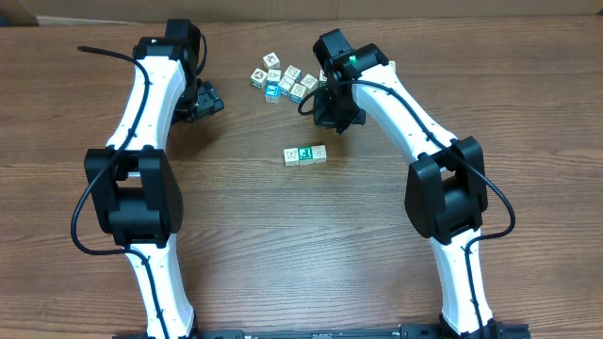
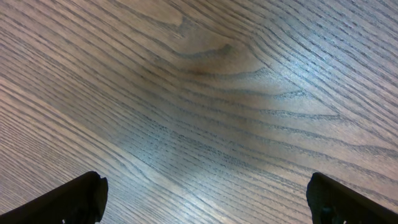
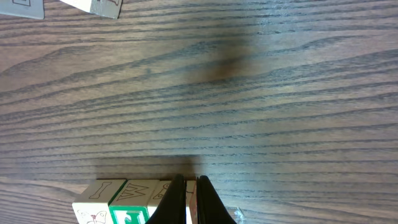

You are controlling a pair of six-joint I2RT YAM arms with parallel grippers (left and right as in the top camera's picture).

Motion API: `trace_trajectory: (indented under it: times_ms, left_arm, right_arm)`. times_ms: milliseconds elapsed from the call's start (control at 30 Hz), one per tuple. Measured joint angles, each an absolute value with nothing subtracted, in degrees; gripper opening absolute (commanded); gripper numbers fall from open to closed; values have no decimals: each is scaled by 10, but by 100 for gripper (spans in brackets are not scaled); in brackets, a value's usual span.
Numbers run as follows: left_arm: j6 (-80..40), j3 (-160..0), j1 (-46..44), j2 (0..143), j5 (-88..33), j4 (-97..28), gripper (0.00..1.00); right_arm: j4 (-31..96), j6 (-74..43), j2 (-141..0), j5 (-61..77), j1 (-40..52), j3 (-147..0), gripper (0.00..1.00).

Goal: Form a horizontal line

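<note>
Wooden counter [image 1: 283,247] nearest, carrying three blocks [image 1: 305,154] touching in a row (start of the line). Farther on, left tool [image 2: 205,190] spread apart, idle over wood. Right tool [image 3: 190,186] pinched together near the end of the row of blocks, probably after the next.

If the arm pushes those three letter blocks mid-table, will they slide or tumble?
Probably slide, not roll: the three letter blocks are cubes sitting flat on the wooden table. They look like small wooden blocks, so likely rigid and light. An off-centre push may split them, since nothing visibly joins them.
</note>
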State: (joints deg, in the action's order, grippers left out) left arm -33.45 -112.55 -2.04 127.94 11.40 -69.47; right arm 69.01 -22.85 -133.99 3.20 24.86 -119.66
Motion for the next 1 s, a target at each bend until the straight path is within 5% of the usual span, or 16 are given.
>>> trace_trajectory:
  times_ms: [1000]
  left_arm:
    - [-335,-1126,-20,1279,114,-695,100]
  right_arm:
    - [947,-210,-1340,36,274,-1197,4]
